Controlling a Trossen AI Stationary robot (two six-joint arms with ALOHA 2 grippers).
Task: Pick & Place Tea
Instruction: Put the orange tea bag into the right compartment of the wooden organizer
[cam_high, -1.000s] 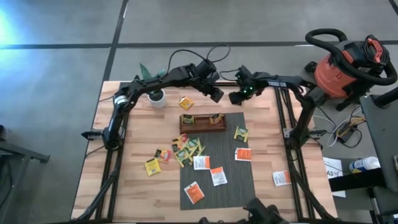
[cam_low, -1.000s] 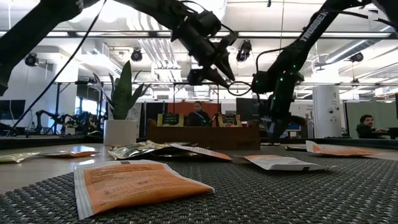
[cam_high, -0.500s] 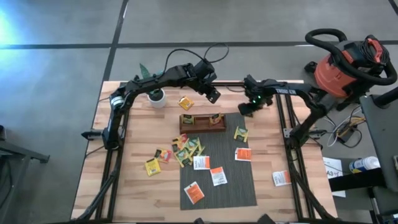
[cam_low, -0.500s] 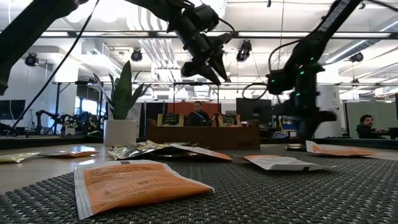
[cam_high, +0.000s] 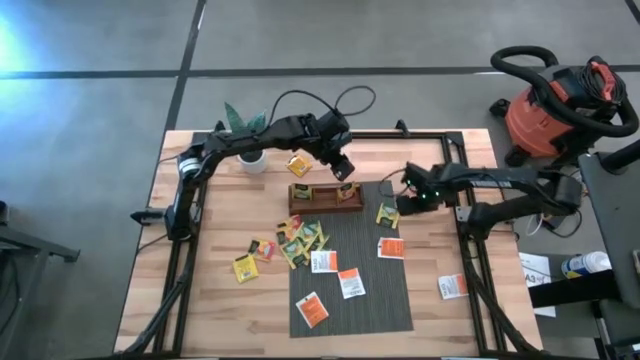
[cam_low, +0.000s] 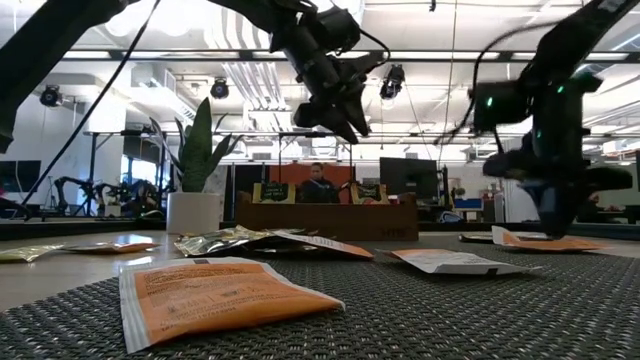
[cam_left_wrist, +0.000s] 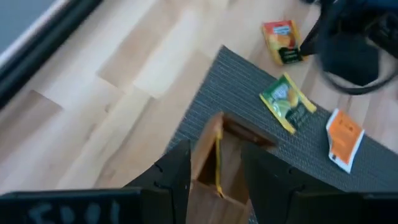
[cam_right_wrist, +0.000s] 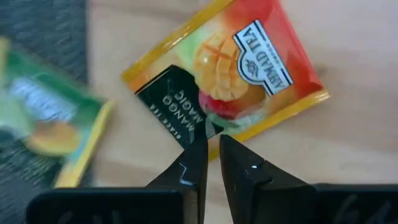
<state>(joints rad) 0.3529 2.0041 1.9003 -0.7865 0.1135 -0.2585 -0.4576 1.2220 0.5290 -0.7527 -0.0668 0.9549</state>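
Right gripper (cam_right_wrist: 211, 149), fingers nearly closed, holds a yellow-orange square mango tea sachet (cam_right_wrist: 227, 74) over bare wood just right of grey woven mat (cam_high: 370, 290). Left gripper (cam_left_wrist: 214, 177), fingers apart & empty, above long brown wooden tray (cam_high: 325, 197) at mat's far edge.

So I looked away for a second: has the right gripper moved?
Yes. In the high view the right gripper has swung from the table's far edge, behind the wooden tray, toward the near side, and now sits beside the tray's right end.
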